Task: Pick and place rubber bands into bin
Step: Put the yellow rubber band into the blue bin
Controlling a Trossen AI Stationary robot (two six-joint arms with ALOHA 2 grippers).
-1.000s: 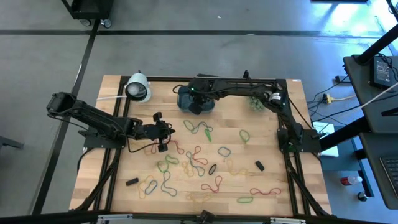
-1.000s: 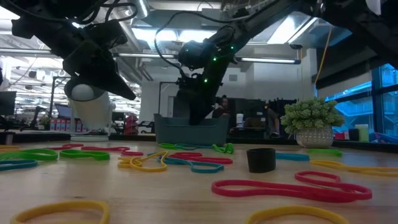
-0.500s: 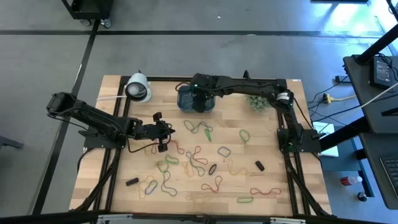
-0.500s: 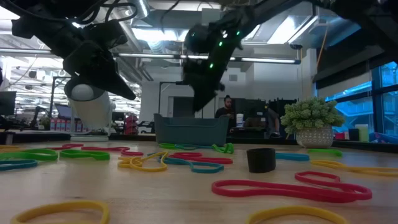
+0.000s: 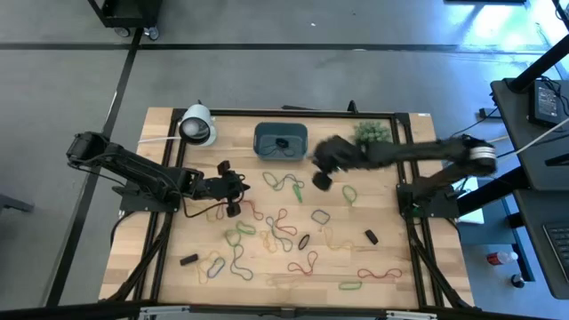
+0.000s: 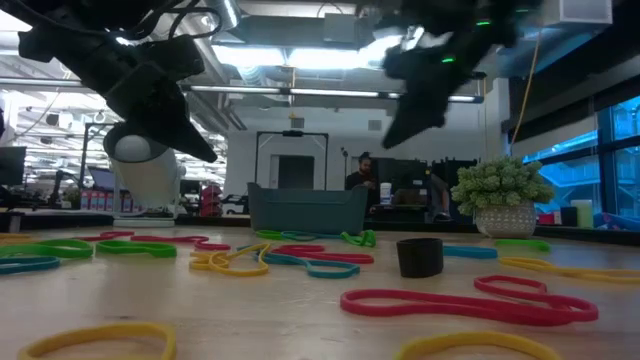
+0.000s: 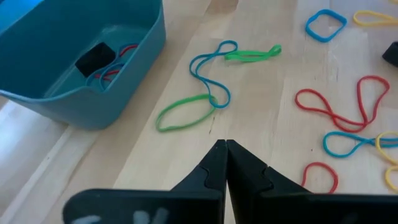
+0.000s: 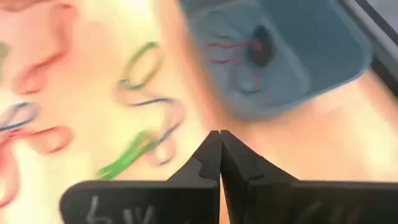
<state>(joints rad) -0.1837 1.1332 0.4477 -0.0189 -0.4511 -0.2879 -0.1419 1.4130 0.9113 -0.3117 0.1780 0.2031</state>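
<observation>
Dark fingertips pressed together and empty: my right gripper point(image 5: 322, 179) hangs above the table point(image 5: 391, 233), just off the bin point(image 5: 280, 142) toward the right edge. My left gripper point(image 5: 235, 197), also pinched tight on nothing, hovers near the left edge. The teal bin sits by the far edge with some bands inside; the rubber bands point(image 5: 283, 227) litter the middle and near edge.

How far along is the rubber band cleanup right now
Barely started. The bin holds only a few bands, red and blue, beside a small dark object. Nothing is in hand: the right gripper is shut and empty over the table beside the bin, and the left gripper is shut too, over the table's left side. Most rubber bands lie scattered on the table.
</observation>
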